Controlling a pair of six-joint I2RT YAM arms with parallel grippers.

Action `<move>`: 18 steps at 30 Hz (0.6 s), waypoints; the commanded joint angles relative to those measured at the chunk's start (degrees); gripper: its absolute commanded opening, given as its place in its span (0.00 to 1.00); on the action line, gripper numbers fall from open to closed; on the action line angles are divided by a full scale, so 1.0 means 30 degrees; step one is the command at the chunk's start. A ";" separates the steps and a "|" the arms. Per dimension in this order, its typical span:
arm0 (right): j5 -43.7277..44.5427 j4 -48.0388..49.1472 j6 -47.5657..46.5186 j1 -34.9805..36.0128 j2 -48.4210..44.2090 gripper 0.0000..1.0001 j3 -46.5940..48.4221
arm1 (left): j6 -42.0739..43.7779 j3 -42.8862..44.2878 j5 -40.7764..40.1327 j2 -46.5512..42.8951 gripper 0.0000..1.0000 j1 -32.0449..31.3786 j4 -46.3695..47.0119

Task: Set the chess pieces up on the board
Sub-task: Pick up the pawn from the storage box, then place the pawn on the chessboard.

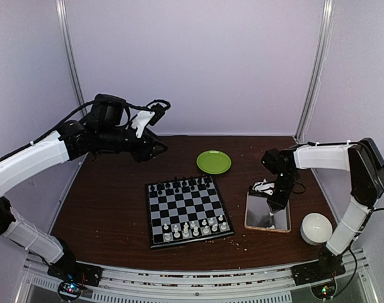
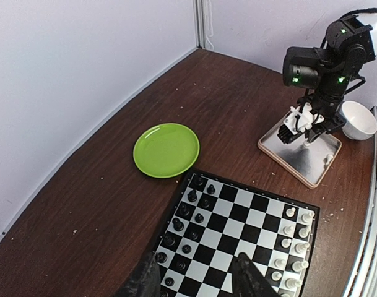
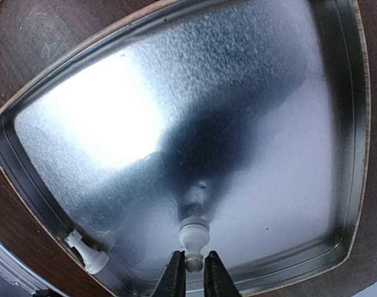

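While my right pincer [image 3: 193,272] sits nearly shut, nipping the head of the small white plastic chess piece [image 3: 193,238], I'd say lift straight up, no twisting, or it tips. It stands upright near the middle of the shiny square metal tray [image 3: 268,93], long axis vertical, head pointing up at me.
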 commanded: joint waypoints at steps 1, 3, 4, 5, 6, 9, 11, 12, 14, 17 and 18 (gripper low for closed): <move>-0.0195 0.0115 0.0200 0.0109 0.0332 0.08 -0.0019 | 0.0234 0.0231 0.0049 0.0230 0.41 -0.0020 0.0703; -0.0269 0.0008 0.0218 0.0113 0.0379 0.05 0.0105 | 0.0236 0.0260 0.0066 0.0270 0.41 -0.0023 0.0677; -0.0323 -0.0097 0.0207 0.0113 0.0364 0.04 0.0203 | 0.0228 0.0260 0.0077 0.0274 0.41 -0.0033 0.0670; -0.0450 -0.0184 0.0180 0.0113 0.0351 0.03 0.0322 | 0.0235 0.0260 0.0085 0.0274 0.41 -0.0024 0.0684; -0.0649 -0.0326 0.0177 0.0099 0.0324 0.03 0.0545 | 0.0232 0.0260 0.0104 0.0274 0.41 -0.0019 0.0671; -0.1740 -0.0882 0.0062 0.0113 0.0159 0.03 0.1131 | 0.0236 0.0260 0.0112 0.0272 0.41 -0.0018 0.0655; -0.2163 -0.1146 0.0088 0.0110 0.0054 0.03 0.1601 | 0.0235 0.0288 0.0134 0.0274 0.41 -0.0033 0.0644; -0.2339 -0.1304 0.0066 0.0109 0.0019 0.03 0.1859 | 0.0225 0.0278 0.0140 0.0274 0.41 -0.0027 0.0652; -0.2674 -0.1620 0.0067 0.0139 -0.0046 0.03 0.2411 | 0.0228 0.0287 0.0141 0.0270 0.41 -0.0040 0.0649; -0.3107 -0.2256 0.0033 0.0412 -0.0030 0.03 0.3536 | 0.0237 0.0262 0.0076 0.0274 0.41 -0.0022 0.0648; -0.3175 -0.2479 0.0030 0.0619 0.0038 0.03 0.3976 | 0.0254 0.0267 0.0071 0.0267 0.41 -0.0026 0.0645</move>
